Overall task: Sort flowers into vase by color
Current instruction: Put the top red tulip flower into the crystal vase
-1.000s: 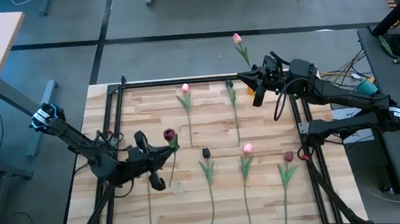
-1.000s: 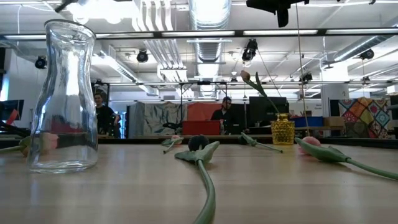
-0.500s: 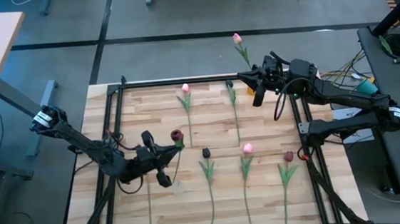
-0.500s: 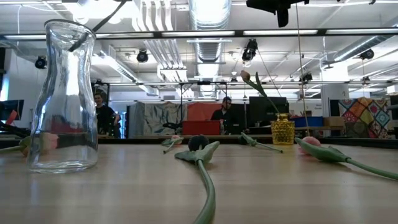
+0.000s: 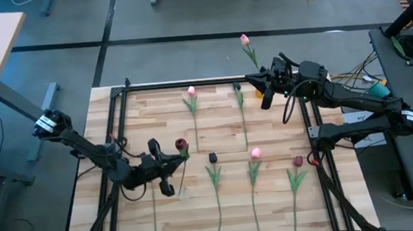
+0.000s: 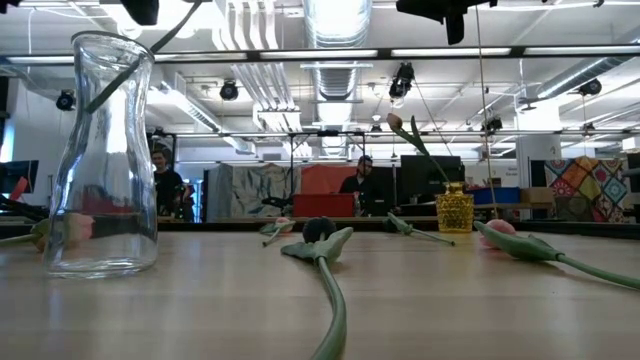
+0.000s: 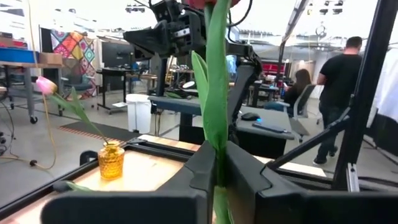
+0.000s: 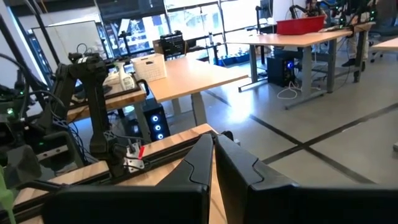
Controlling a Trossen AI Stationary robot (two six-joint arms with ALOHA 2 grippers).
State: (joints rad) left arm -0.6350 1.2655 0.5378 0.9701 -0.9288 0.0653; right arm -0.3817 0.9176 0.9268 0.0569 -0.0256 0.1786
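While left claw (image 5: 167, 165) grips maroon tulip (image 5: 181, 144), loose tulips (image 5: 254, 163) nearby, clear vase (image 6: 101, 155) below

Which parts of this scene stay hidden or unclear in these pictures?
- Left wrist view: the maroon tulip head is cut off by the frame edge; only the stem and leaves show between the left gripper fingers.
- High view: the clear vase is too faint to place.
- Low view: both arms are mostly out of frame.
- Right wrist view: the right gripper fingers hide what lies past them.
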